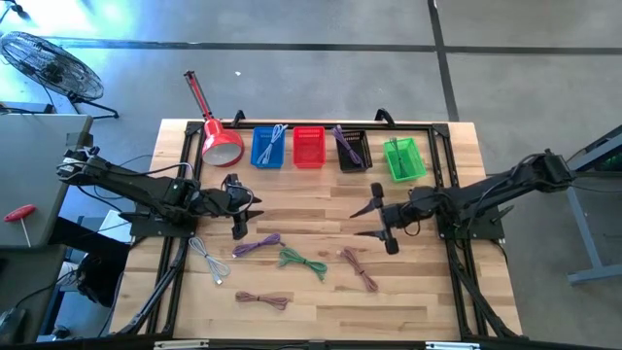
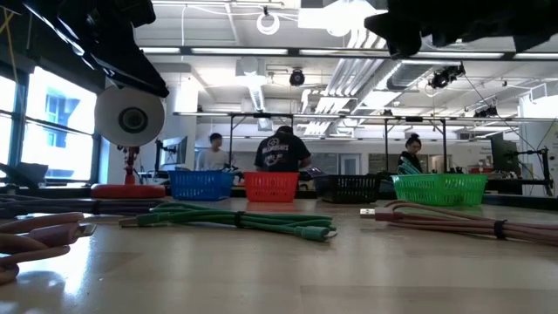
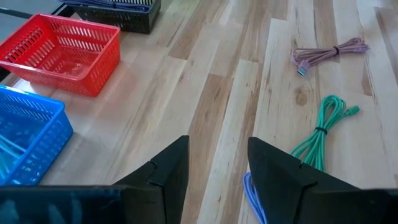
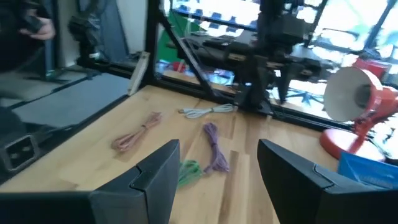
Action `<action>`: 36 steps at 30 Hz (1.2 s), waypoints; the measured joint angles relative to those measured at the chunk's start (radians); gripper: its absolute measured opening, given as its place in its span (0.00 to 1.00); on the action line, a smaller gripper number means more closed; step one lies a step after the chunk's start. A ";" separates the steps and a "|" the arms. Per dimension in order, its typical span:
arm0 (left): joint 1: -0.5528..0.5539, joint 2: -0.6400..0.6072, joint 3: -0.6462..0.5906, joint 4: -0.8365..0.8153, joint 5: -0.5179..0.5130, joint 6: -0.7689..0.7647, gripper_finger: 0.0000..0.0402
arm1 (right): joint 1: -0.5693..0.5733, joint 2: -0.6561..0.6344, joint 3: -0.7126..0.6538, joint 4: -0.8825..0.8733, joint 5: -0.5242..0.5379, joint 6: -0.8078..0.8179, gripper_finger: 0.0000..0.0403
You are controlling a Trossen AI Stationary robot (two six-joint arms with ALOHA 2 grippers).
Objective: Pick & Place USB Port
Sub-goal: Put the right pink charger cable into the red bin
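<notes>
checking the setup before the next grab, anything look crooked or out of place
The green basket sits skewed, turned out of line with the straight blue basket, red basket and black basket. Nothing looks spilled or damaged.

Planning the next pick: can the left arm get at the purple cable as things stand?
Probably yes. The left end effector is open and empty, hovering just beyond the purple cable, which lies loose on bare table with nothing over it. The green cable lies beside it, apart.
</notes>
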 joint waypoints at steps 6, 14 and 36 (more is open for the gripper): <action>0.000 0.000 0.000 -0.005 0.000 0.000 0.40 | 0.018 0.000 0.144 -0.312 0.055 0.065 0.52; 0.000 0.000 0.000 -0.022 0.001 0.000 0.40 | 0.062 0.000 0.270 -0.687 0.139 0.413 0.52; 0.000 0.000 -0.113 0.199 -0.059 0.132 0.40 | 0.158 0.450 0.410 -0.827 -0.136 0.859 0.52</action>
